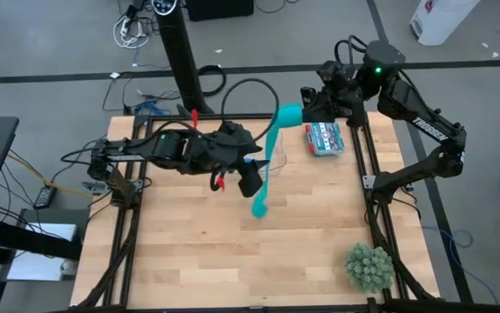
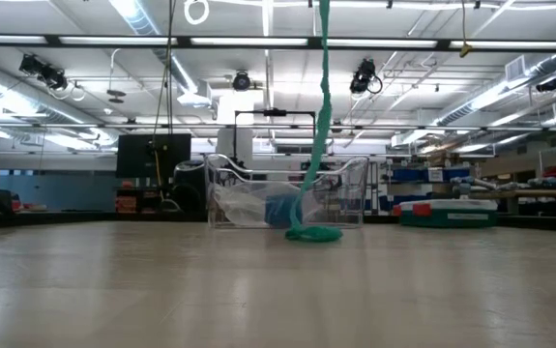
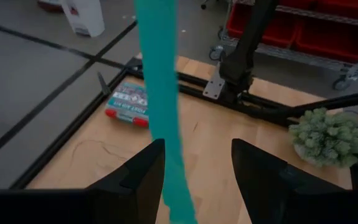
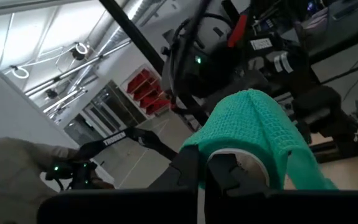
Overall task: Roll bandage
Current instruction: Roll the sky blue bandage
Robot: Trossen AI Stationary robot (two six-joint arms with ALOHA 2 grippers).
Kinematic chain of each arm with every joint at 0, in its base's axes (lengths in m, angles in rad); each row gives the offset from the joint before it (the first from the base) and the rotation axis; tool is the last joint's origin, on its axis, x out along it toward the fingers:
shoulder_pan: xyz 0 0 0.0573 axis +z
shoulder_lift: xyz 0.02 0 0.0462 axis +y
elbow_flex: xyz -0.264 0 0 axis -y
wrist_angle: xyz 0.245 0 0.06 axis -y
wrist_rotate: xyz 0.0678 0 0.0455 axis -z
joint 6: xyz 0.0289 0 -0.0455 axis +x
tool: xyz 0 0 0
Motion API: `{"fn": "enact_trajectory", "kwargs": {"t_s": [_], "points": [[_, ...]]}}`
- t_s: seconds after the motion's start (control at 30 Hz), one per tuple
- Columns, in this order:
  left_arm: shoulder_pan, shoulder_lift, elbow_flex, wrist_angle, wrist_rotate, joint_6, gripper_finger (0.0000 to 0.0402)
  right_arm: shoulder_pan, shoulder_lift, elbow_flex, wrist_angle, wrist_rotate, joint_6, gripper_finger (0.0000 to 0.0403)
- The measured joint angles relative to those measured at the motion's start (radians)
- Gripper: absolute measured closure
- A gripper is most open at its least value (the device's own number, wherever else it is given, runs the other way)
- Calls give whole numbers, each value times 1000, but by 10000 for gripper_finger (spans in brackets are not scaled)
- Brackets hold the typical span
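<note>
Overhead, the right end effector (image 1: 306, 111) grips the bandage (image 1: 265, 165) trailing onto the wooden table (image 1: 197, 243).

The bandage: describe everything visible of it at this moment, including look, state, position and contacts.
The bandage is a teal-green, mesh-textured soft fabric ribbon. One end is wound into a coil clamped in the shut right gripper, held high near the table's far edge. From there the ribbon hangs down, passing between the open fingers of the left gripper without being pinched, and its loose end pools in a small heap on the wooden table, in front of a clear bin.
</note>
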Motion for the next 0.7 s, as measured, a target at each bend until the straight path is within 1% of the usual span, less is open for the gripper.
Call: {"fn": "enact_trajectory", "kwargs": {"t_s": [0.2, 0.33, 0.4, 0.43, 0.53, 0.57, 0.7], "points": [[17, 30, 0, 11, -5, -12, 211, 37, 0, 0, 8, 39, 6, 403], [21, 48, 0, -6, -46, -12, 230, 61, 0, 0, 11, 62, 16, 403], [22, 48, 0, -12, -56, 4, 258, 67, 0, 0, 11, 67, 20, 403], [22, 48, 0, -11, -60, 19, 281, 67, 0, 0, 9, 66, 20, 403], [22, 41, 0, -13, -63, 52, 372, 67, -7, 0, -3, 71, 25, 403], [22, 40, 0, -9, -63, 60, 385, 67, -12, 0, -4, 77, 25, 403], [28, 25, 8, -6, -76, 81, 396, 65, -25, 1, -1, 82, 43, 403]]}}
